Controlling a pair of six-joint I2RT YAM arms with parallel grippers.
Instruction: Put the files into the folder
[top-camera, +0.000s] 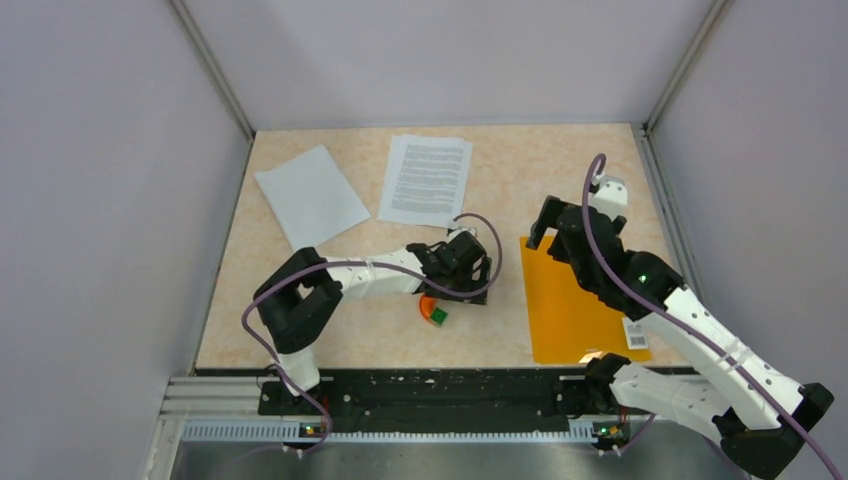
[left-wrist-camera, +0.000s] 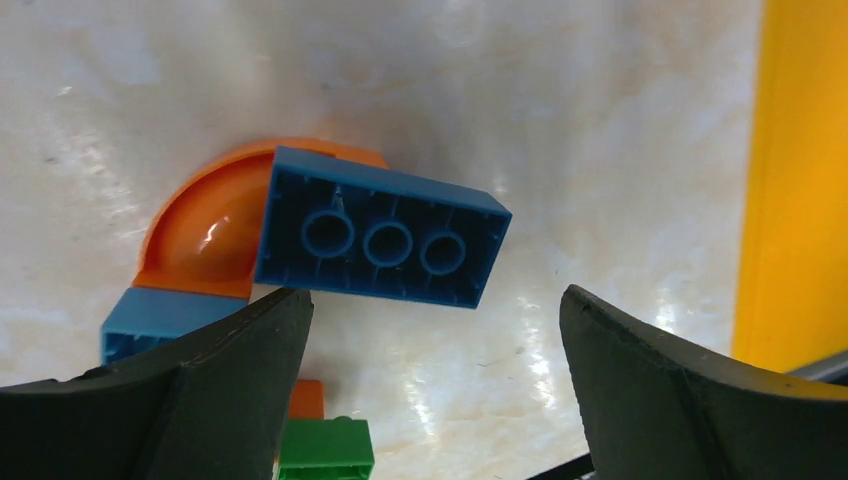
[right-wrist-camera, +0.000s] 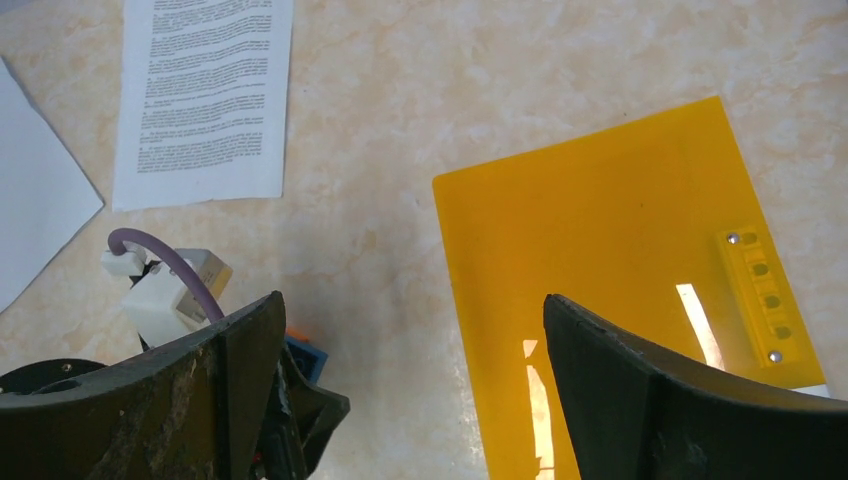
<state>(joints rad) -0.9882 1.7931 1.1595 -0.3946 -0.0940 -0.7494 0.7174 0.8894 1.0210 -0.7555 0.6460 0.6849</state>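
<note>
**Both grippers open, both sheets outside the folder**

Top view: the folder (top-camera: 565, 300) lies flat on the right side of the table (top-camera: 500, 170), its long side running near to far and its white barcode label (top-camera: 636, 333) at the near right corner. The printed sheet (top-camera: 426, 180) lies at the far centre. The blank sheet (top-camera: 311, 195) lies to its left, turned at an angle and apart from it. My right gripper (top-camera: 545, 232) hangs over the folder's far left corner. My left gripper (top-camera: 462, 270) sits mid-table, just left of the folder, with a small cluster of toy blocks (top-camera: 432, 310) just near of it.

Left wrist: the left gripper (left-wrist-camera: 430, 320) has its jaws spread wide and holds nothing. Beyond them a blue block (left-wrist-camera: 380, 240) lies studs-down against an orange arch block (left-wrist-camera: 195, 240), and a green block (left-wrist-camera: 325, 450) shows at the bottom edge. The folder's edge (left-wrist-camera: 800, 180) runs along the right.

Right wrist: the right gripper (right-wrist-camera: 415, 330) is also spread and empty, above the bare table and the folder's (right-wrist-camera: 610, 250) left edge. The printed sheet (right-wrist-camera: 205, 95) and a corner of the blank sheet (right-wrist-camera: 35, 210) lie beyond, both well clear of the folder.
</note>
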